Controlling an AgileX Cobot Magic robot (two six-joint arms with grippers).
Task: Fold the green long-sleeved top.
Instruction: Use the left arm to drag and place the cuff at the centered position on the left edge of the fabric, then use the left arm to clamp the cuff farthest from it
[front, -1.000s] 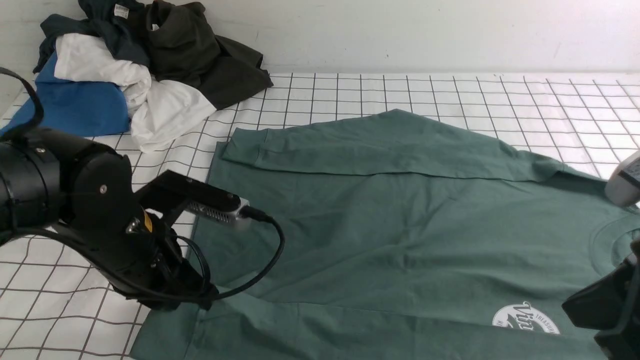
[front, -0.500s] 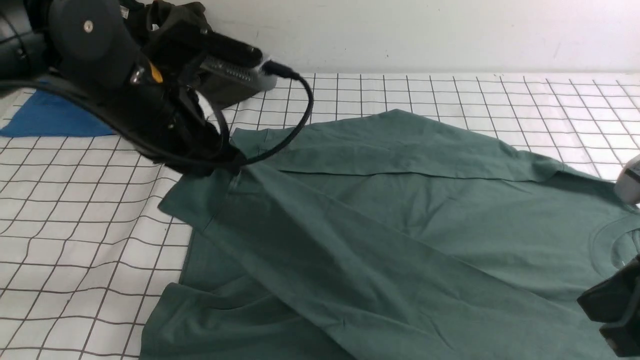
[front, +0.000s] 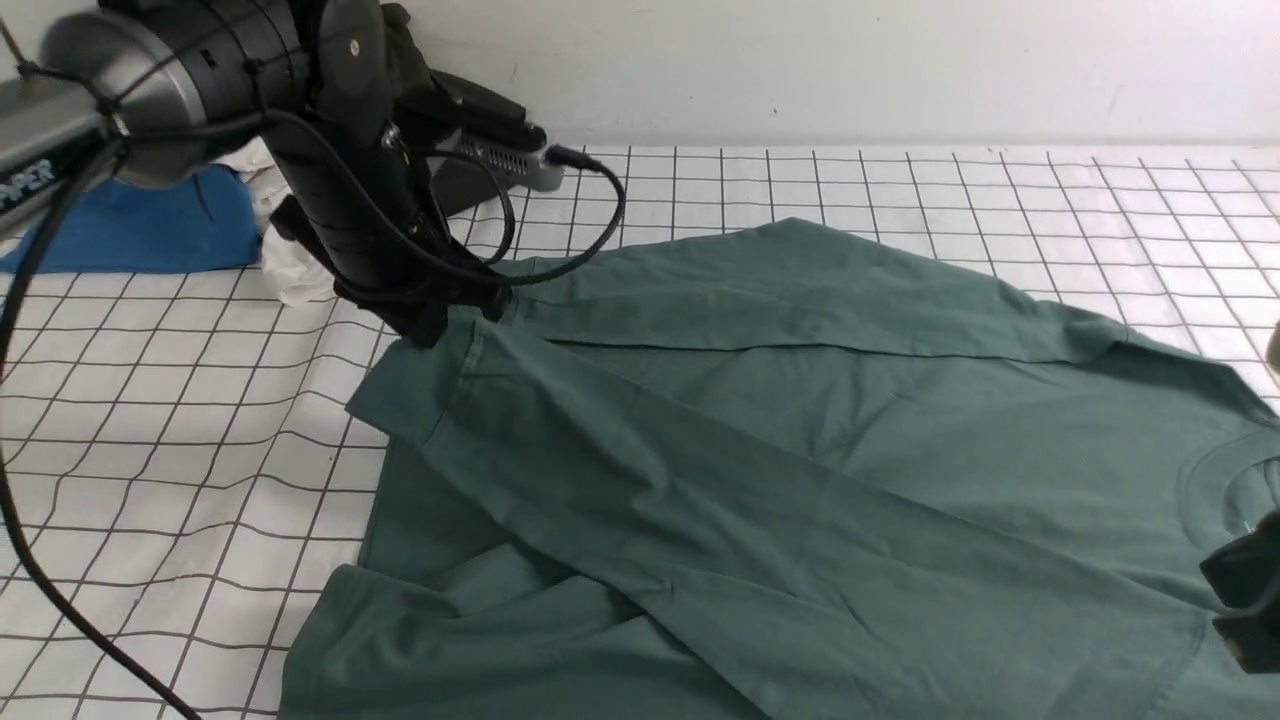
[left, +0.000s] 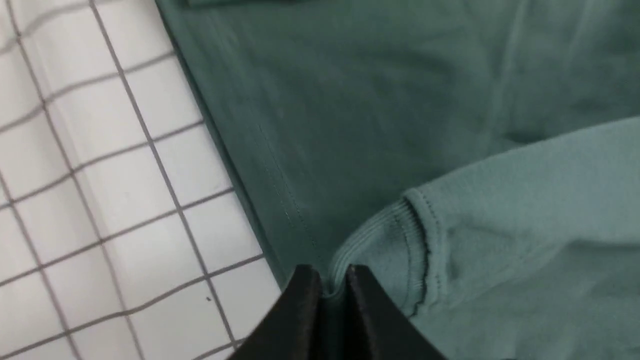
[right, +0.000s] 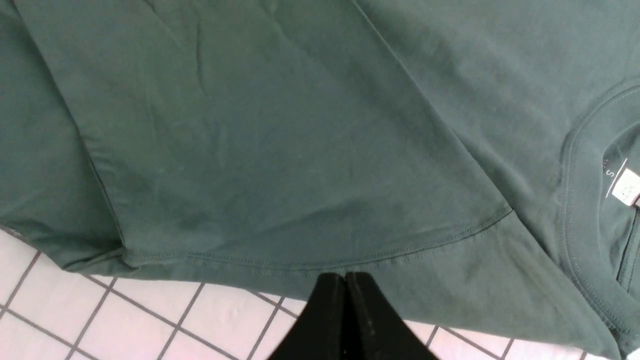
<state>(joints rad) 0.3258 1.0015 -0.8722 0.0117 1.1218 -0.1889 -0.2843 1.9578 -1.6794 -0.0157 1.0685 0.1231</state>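
Sage green long-sleeved top (front: 900, 420) flat, sleeve (front: 690, 520) folded diagonally across body.

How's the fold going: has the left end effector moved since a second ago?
Yes: left end effector carried the green top's cuff toward the back wall.
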